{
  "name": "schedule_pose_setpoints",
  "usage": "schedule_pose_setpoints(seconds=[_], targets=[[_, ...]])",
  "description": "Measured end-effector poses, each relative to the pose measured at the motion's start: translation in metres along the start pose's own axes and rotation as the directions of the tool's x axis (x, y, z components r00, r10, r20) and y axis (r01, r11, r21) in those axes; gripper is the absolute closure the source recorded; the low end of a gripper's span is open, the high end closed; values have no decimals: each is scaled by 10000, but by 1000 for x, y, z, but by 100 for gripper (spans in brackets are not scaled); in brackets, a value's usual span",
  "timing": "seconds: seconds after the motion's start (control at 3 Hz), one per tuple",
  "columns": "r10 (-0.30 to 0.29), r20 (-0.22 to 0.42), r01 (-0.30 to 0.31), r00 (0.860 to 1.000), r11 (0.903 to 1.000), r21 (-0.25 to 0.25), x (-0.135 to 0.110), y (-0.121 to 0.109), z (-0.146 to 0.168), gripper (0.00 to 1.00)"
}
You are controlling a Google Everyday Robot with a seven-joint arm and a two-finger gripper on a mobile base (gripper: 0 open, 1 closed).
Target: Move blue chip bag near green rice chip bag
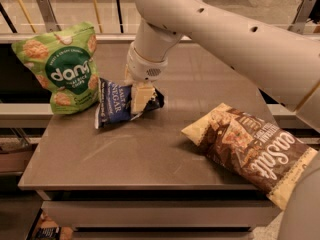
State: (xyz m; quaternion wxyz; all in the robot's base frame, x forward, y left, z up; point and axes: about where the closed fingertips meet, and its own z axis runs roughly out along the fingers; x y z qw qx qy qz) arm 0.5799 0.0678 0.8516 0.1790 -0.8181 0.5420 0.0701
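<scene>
The blue chip bag [114, 104] is a small dark navy bag with white lettering, lying on the grey table [130, 154] at the left middle. My gripper [140, 98] reaches down from the white arm and is on the bag's right part, its pale fingers [142, 95] against the foil. The green rice chip bag [62, 69] stands upright at the table's far left, just left of the blue bag, their edges nearly touching.
A large brown-and-cream chip bag [250, 146] lies at the right of the table, reaching over its front right edge. A railing and glass run behind the table. The table's front edge is near the bottom of the view.
</scene>
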Motion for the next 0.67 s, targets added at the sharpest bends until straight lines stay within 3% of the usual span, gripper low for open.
schedule_pose_setpoints(seconds=[0.33, 0.67], targets=[[-11, 2, 11, 10000, 10000, -19, -1, 0, 1, 0], [-12, 2, 12, 10000, 10000, -20, -1, 0, 1, 0]])
